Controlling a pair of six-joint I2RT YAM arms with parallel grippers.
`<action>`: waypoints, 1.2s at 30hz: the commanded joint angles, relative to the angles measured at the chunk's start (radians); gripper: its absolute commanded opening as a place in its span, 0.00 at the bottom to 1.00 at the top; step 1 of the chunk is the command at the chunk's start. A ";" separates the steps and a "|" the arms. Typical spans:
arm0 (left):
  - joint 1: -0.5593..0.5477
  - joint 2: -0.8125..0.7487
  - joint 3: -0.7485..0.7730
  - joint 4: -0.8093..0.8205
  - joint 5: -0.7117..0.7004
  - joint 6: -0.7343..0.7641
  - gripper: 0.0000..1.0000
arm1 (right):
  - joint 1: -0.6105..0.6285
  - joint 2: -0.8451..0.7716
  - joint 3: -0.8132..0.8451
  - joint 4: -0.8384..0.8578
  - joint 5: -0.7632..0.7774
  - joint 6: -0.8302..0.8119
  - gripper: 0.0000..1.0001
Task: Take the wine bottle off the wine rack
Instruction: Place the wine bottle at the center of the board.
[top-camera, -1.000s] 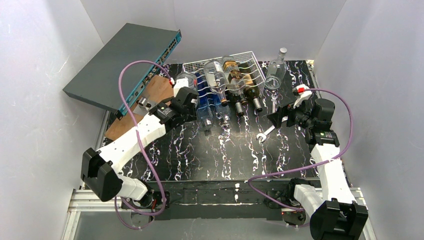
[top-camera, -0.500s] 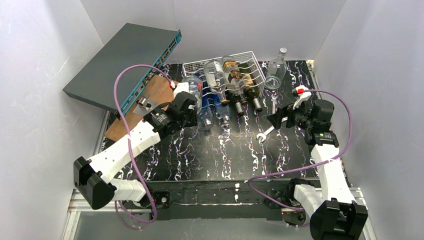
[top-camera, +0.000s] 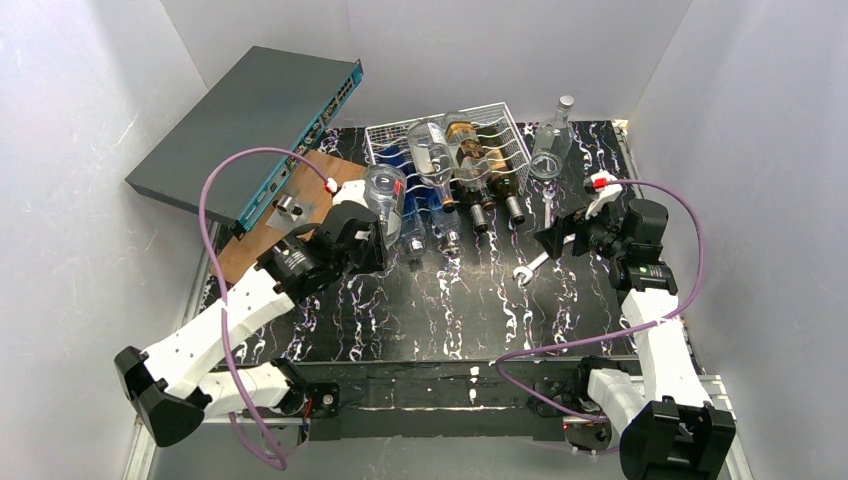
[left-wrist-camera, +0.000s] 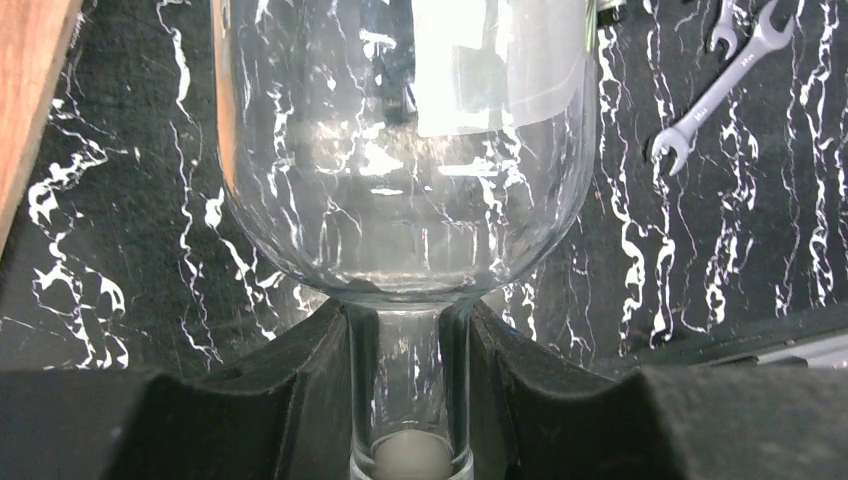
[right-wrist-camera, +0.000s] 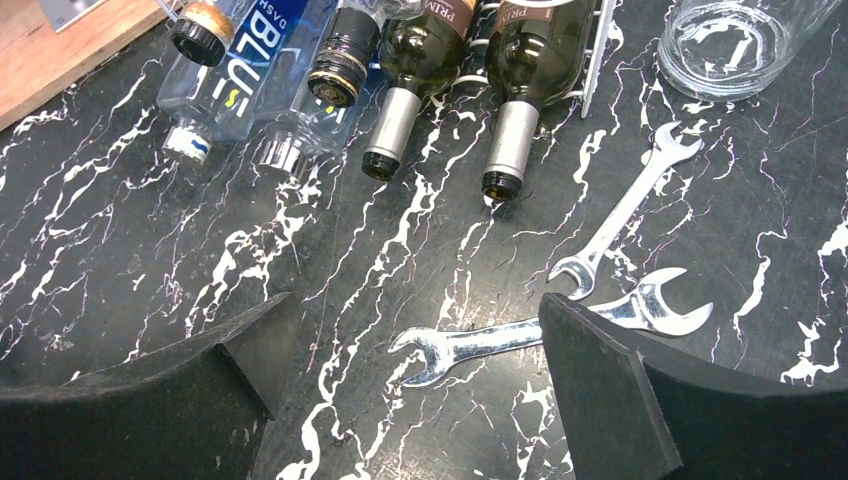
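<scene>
The white wire wine rack (top-camera: 497, 112) sits at the back of the table with several bottles lying in it, necks toward me: two blue ones (top-camera: 408, 190), two clear ones (top-camera: 432, 160) and two dark ones (top-camera: 500, 175). My left gripper (top-camera: 376, 236) is shut on the neck of a clear glass wine bottle (top-camera: 385, 192), held off the rack's left end above the table. In the left wrist view the bottle's body (left-wrist-camera: 400, 150) fills the frame and its neck sits between the fingers (left-wrist-camera: 300, 390). My right gripper (top-camera: 553, 238) is open and empty over the wrenches.
A grey network switch (top-camera: 250, 120) leans at the back left over a wooden board (top-camera: 310, 180). A clear bottle (top-camera: 552, 140) stands right of the rack. Wrenches (right-wrist-camera: 480, 340) lie under my right gripper (right-wrist-camera: 415, 370), near the dark bottle necks (right-wrist-camera: 510, 140).
My left arm has drawn back toward the near left, carrying the clear bottle away from the rack's left end. The right arm has not moved.
</scene>
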 joint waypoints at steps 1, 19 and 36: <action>-0.022 -0.100 0.000 0.107 -0.009 -0.026 0.00 | -0.007 -0.018 -0.013 0.038 0.001 -0.019 0.98; -0.164 -0.134 -0.084 0.065 0.152 -0.112 0.00 | -0.009 -0.024 -0.024 0.018 -0.106 -0.100 0.98; -0.238 0.092 -0.006 0.020 0.415 -0.181 0.00 | 0.077 0.020 0.020 -0.399 -0.505 -0.808 0.98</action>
